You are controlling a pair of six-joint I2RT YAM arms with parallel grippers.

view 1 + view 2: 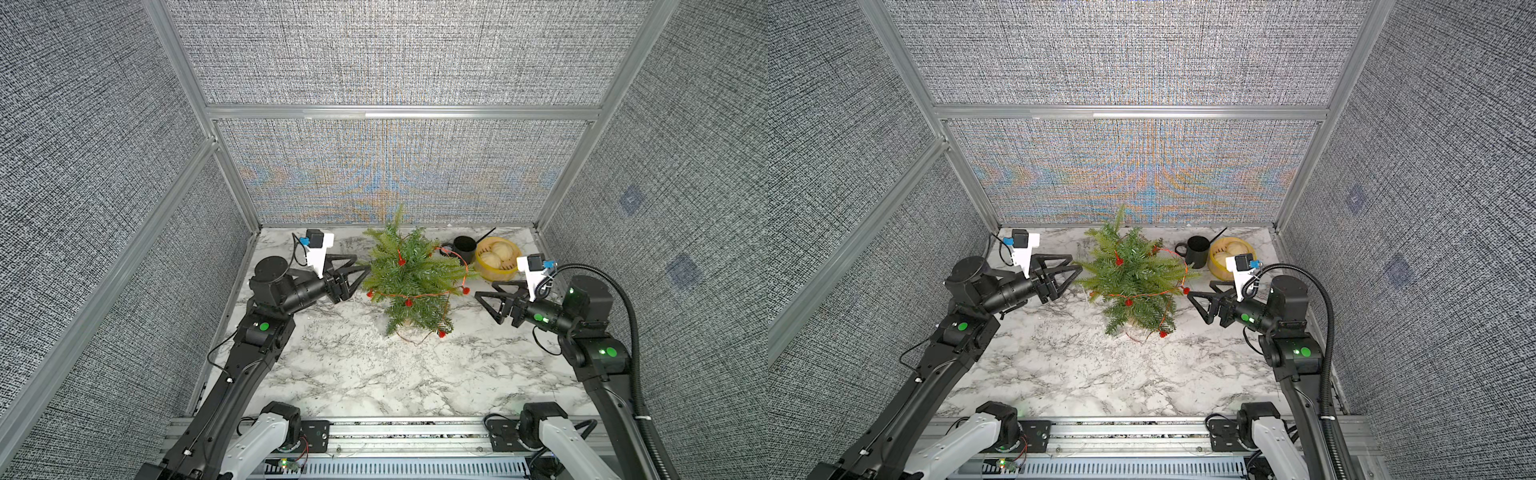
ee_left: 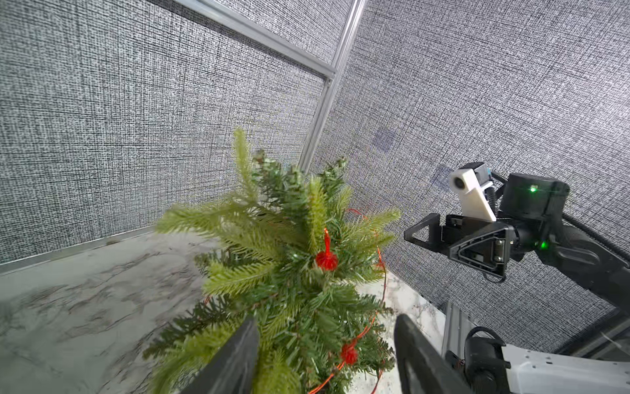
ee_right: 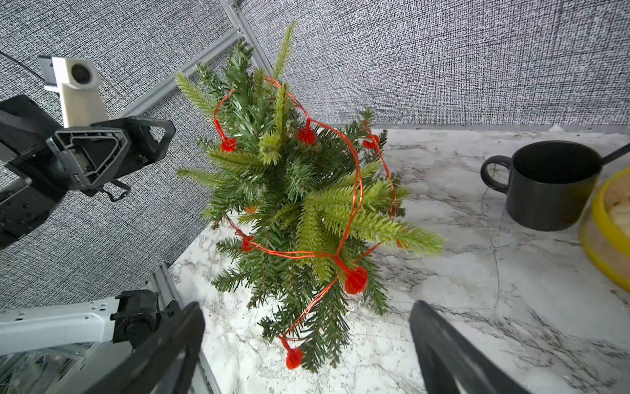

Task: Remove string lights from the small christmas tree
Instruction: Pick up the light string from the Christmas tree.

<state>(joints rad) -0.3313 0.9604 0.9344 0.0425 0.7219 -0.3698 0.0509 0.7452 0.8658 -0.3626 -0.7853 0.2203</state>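
Note:
The small christmas tree [image 1: 411, 274] [image 1: 1133, 274] stands upright toward the back of the marble table. The string lights [image 1: 465, 289] [image 1: 1128, 302], a thin red-orange wire with red bulbs, loop around its branches and hang near its base. My left gripper [image 1: 362, 264] [image 2: 326, 319] is at the tree's left side, open, with green branches and a stretch of wire with a bulb [image 2: 349, 353] ahead of its fingers. My right gripper [image 1: 485, 289] [image 3: 306, 307] hovers open just right of the tree, a low branch tip and a bulb [image 3: 294, 358] in front of it.
A black mug [image 1: 464, 249] [image 3: 552, 191] with a dark stick in it stands right of the tree at the back. Beside it is a yellow bowl [image 1: 490, 274] [image 3: 600, 245] holding pale buns. Grey fabric walls enclose the table on three sides.

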